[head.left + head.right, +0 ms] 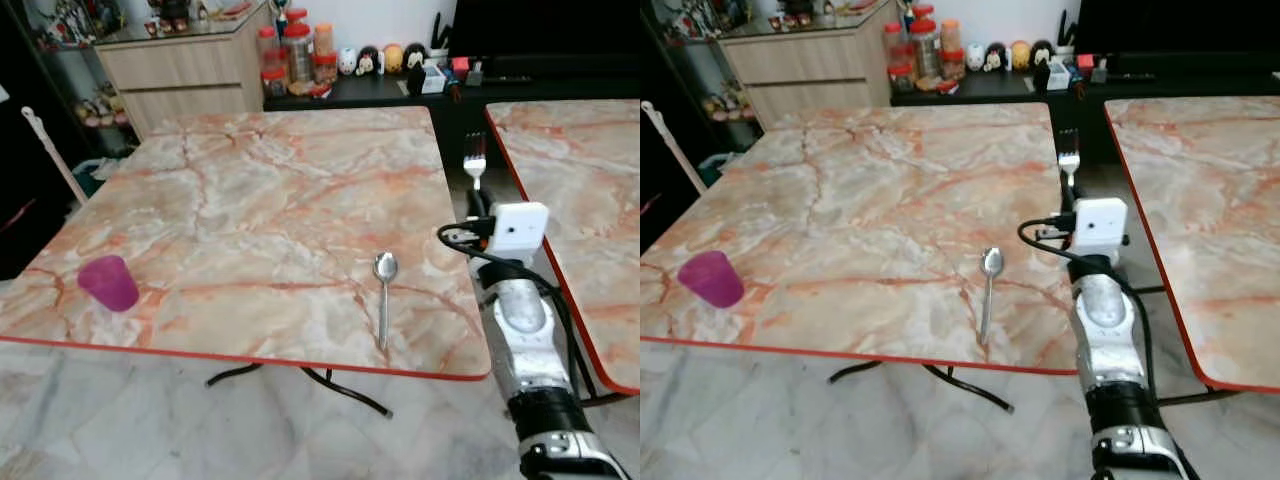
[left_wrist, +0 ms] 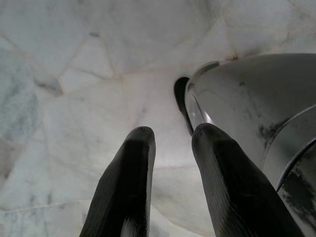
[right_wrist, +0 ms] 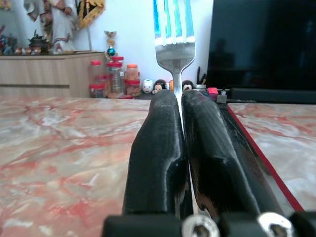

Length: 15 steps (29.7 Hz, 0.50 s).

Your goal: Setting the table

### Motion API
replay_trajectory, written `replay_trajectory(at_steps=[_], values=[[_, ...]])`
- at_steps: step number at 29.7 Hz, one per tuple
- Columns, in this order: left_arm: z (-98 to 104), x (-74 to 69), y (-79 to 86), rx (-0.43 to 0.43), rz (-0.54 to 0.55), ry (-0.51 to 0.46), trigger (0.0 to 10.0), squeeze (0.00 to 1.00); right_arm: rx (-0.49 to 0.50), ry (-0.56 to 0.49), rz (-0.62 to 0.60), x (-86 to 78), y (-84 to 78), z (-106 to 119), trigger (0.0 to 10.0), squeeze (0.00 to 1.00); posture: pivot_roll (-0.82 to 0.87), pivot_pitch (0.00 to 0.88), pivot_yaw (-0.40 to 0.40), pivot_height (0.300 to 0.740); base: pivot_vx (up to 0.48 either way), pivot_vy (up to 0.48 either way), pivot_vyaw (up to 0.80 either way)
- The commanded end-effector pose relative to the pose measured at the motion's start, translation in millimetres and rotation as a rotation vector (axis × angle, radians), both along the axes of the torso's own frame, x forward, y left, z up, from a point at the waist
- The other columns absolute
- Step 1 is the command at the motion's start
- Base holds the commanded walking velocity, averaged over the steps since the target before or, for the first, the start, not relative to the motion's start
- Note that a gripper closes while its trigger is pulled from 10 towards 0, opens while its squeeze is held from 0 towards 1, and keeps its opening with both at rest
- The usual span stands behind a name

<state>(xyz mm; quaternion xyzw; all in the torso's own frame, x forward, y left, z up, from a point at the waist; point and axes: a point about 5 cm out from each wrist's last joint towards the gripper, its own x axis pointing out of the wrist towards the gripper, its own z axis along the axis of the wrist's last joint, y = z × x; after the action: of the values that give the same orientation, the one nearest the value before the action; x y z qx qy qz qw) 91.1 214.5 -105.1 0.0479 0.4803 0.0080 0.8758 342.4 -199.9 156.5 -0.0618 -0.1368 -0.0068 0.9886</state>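
My right gripper (image 3: pixel 178 101) is shut on a silver fork (image 1: pixel 474 160), which sticks out past the fingertips with its tines (image 3: pixel 173 24) pointing away. The arm reaches forward over the right edge of the marble table (image 1: pixel 250 200). A silver spoon (image 1: pixel 384 290) lies on the table near its front edge, left of that arm. A purple cup (image 1: pixel 109 283) stands upright at the front left corner. My left gripper (image 2: pixel 170 140) hangs over the floor with its fingers slightly parted and nothing between them.
A second marble table (image 1: pixel 590 190) stands to the right across a narrow gap. A wooden cabinet (image 1: pixel 180 70) and a dark shelf with jars (image 1: pixel 295 55) and small figurines line the back wall. The floor (image 1: pixel 120 420) is pale tile.
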Motion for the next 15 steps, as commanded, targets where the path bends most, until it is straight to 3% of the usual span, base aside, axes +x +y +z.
replay_trajectory(at_steps=[1,15], values=[[-0.6,-3.8,2.8,0.01,-0.002,0.015,10.0,0.0,-0.003,-0.015,0.025,2.3,6.4,4.6,10.0,0.0,-0.13,0.0,0.075,0.736,0.0,-0.296,0.0],[-1.2,-6.5,2.7,0.012,-0.003,0.023,10.0,0.0,0.0,-0.022,0.017,2.1,4.4,8.6,10.0,0.0,-0.14,0.0,0.074,0.736,0.0,-0.3,0.0]])
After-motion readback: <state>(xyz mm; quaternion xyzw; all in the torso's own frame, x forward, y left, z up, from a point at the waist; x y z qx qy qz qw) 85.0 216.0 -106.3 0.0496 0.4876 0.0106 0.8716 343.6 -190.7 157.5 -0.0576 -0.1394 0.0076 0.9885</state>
